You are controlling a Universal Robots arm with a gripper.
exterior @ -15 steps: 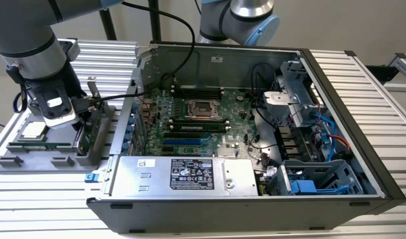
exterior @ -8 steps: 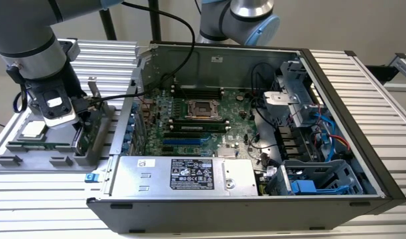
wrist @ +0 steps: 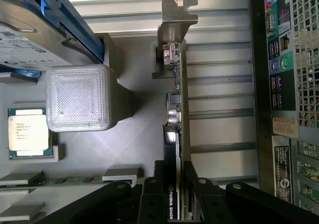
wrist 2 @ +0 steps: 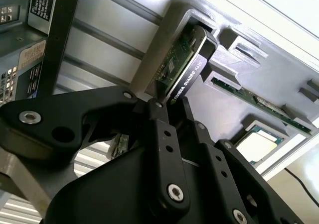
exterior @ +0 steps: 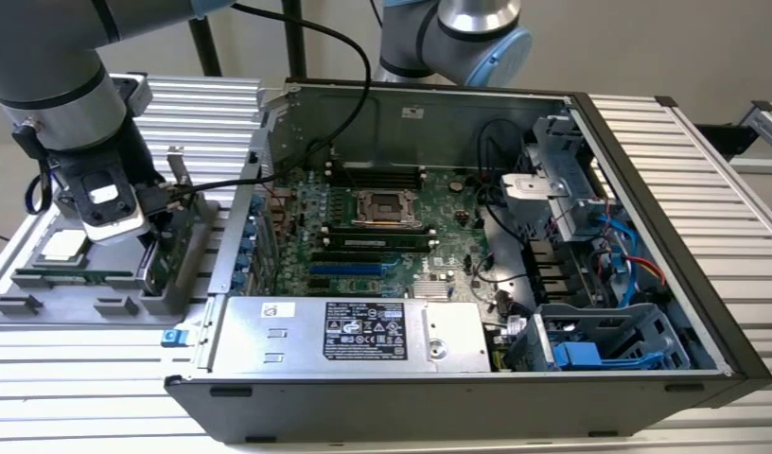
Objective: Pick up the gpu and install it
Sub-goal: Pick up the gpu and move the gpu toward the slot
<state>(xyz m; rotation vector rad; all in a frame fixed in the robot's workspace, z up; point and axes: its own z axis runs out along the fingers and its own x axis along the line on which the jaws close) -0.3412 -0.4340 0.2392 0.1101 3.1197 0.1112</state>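
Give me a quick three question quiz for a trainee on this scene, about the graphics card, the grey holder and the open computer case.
1. True or false: the gpu is already seated inside the computer case.
2. Multiple choice: the pincer is A) hovering over the power supply, B) closed on the gpu, one finger on each face, C) gripping the memory stick.
3. Fill in: in the exterior view, the grey holder lies on the ____ of the case.

Key: 1 false, the gpu stands on edge in the grey holder, outside the case. 2 B. 3 the exterior view's left.
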